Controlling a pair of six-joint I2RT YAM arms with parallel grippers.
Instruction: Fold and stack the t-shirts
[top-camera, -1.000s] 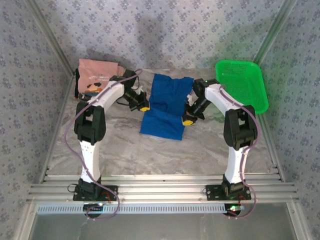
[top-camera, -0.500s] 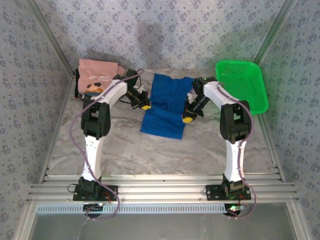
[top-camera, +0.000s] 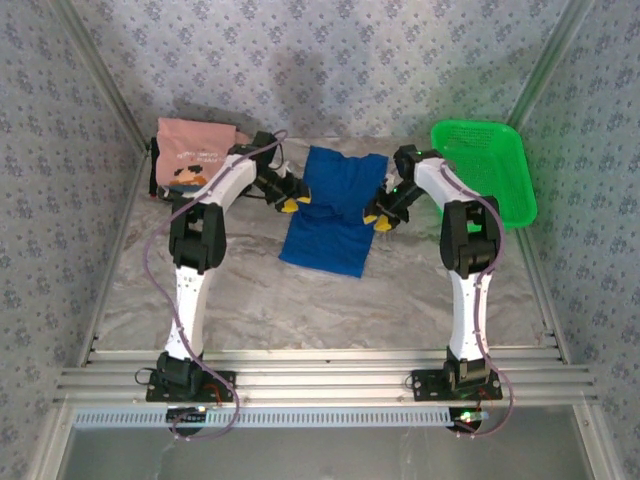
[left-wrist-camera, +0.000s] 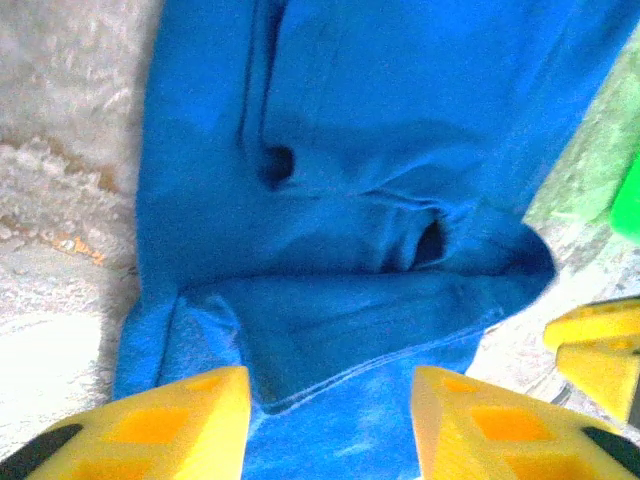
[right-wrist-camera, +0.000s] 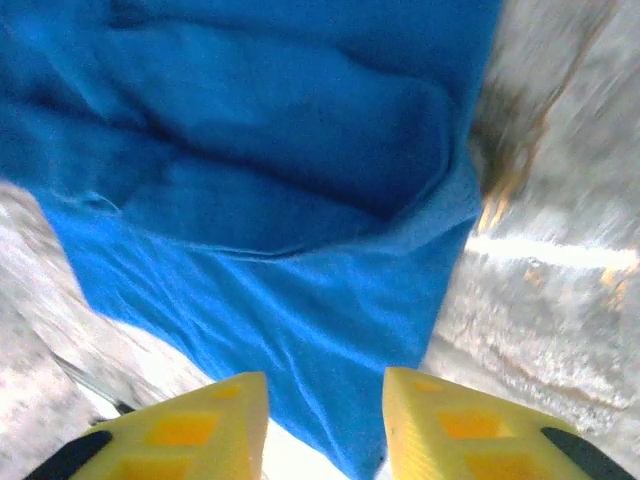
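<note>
Patterned blue-grey wallpaper (top-camera: 330, 70) closes in the cell on three sides, around a marbled grey table (top-camera: 300, 300) with the two white arms reaching from its near edge toward the far half. Between them, in the middle of the table's far half, lies the royal-blue t-shirt (top-camera: 335, 205), rumpled, with its upper part doubled over in loose folds. A green mesh basket (top-camera: 485, 165) sits tilted at the far right corner. A folded salmon-pink t-shirt (top-camera: 195, 150) with white lettering rests in the far left corner. The left gripper (top-camera: 293, 203) hangs at the blue shirt's left edge; in its wrist view its yellow fingers (left-wrist-camera: 180, 420) stand apart with nothing between them. The right gripper (top-camera: 380, 218) hangs at the right edge, its fingers (right-wrist-camera: 450, 420) likewise parted, empty, above cloth and bare table.
</note>
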